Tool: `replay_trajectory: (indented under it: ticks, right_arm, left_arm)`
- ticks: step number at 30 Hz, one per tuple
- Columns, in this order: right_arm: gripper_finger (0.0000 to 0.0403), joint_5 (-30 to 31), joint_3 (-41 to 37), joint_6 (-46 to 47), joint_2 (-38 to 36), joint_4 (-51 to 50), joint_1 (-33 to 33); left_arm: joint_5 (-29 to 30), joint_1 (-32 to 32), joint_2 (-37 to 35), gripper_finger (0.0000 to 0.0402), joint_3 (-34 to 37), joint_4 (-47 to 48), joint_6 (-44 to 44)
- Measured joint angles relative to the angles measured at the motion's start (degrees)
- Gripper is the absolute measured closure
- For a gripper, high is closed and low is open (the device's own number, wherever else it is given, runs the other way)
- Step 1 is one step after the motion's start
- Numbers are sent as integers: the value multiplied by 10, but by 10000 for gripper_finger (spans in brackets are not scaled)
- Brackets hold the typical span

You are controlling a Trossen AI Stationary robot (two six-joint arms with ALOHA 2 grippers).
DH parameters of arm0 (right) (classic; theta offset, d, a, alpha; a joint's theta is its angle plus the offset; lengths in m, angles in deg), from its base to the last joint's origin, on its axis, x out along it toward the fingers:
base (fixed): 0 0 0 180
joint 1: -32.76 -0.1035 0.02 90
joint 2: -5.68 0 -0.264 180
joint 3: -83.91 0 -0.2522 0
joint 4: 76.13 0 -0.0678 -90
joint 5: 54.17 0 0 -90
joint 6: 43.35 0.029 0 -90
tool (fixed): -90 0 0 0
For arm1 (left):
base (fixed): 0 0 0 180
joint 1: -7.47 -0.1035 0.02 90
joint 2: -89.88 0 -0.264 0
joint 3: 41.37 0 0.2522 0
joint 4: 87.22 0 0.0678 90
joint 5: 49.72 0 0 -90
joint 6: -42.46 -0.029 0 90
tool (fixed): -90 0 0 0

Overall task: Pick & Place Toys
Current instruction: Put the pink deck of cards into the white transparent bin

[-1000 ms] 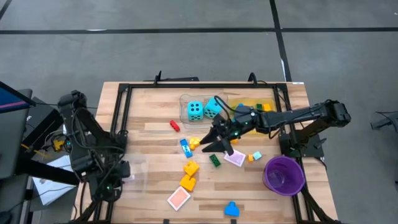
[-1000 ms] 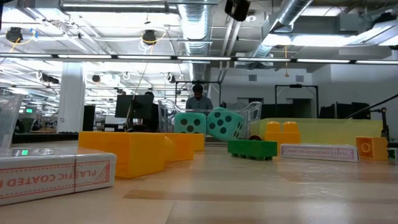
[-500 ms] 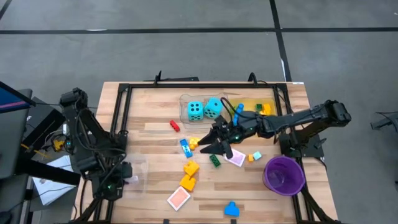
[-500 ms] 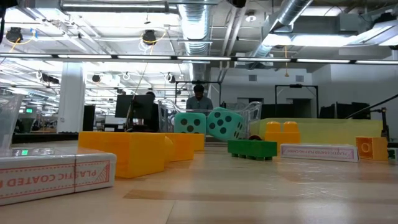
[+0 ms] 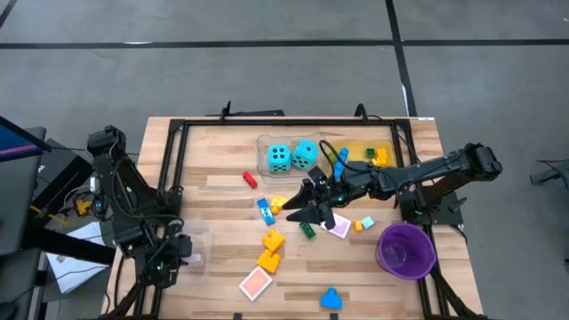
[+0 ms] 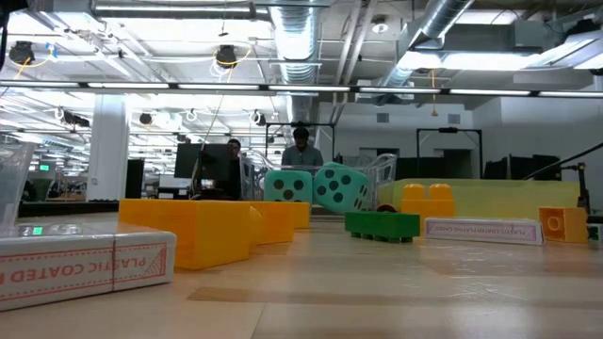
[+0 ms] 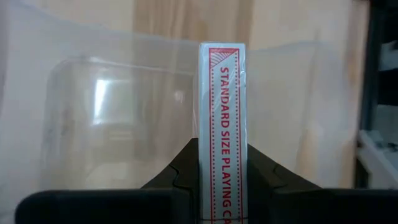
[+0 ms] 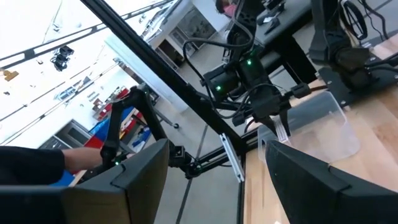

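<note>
Right arm: reaches from the table's right edge toward the middle, high and nearly level; the right gripper (image 5: 307,206) hangs over the scattered bricks with its fingers spread wide, holding nothing.
Left arm: folded at the table's front left corner; the left gripper (image 7: 222,180) is clamped narrow on a card box (image 7: 222,124) held on edge.
Dice: two turquoise dice (image 5: 292,156) sit side by side in a clear tray (image 5: 263,153) at the back of the table.
Bricks: a red brick (image 5: 250,180) lies alone left of centre; a blue brick (image 5: 266,212), a green brick (image 5: 308,230) and yellow bricks (image 5: 269,250) lie under and in front of the right gripper; another blue brick (image 5: 331,299) sits at the front edge.
Card boxes: a pink box (image 5: 337,227) lies just beside the right gripper; an orange box (image 5: 255,284) lies near the front edge.
The left wrist view shows: the box's red lettering and a clear plastic container (image 7: 112,118) behind it.
The right wrist view shows: the spread fingers (image 8: 134,180) pointing across at the left arm.
The low view shows: the dice (image 6: 316,186) behind a yellow block (image 6: 193,229), and people in the room beyond.
Others: a purple bowl (image 5: 407,250) stands at the right front; a yellow tray (image 5: 364,153) sits beside the dice tray.
</note>
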Motion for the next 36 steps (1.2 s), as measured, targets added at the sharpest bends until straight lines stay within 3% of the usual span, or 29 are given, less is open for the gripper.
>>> replay_trajectory:
  ticks: [17,36]
  right_arm:
    - [143,0,0,0,0,-2,1]
    - [143,0,0,-2,0,-2,6]
  left_arm:
    - [-1,15,7,341,37,-64,-15]
    - [25,31,77,341,35,-101,4]
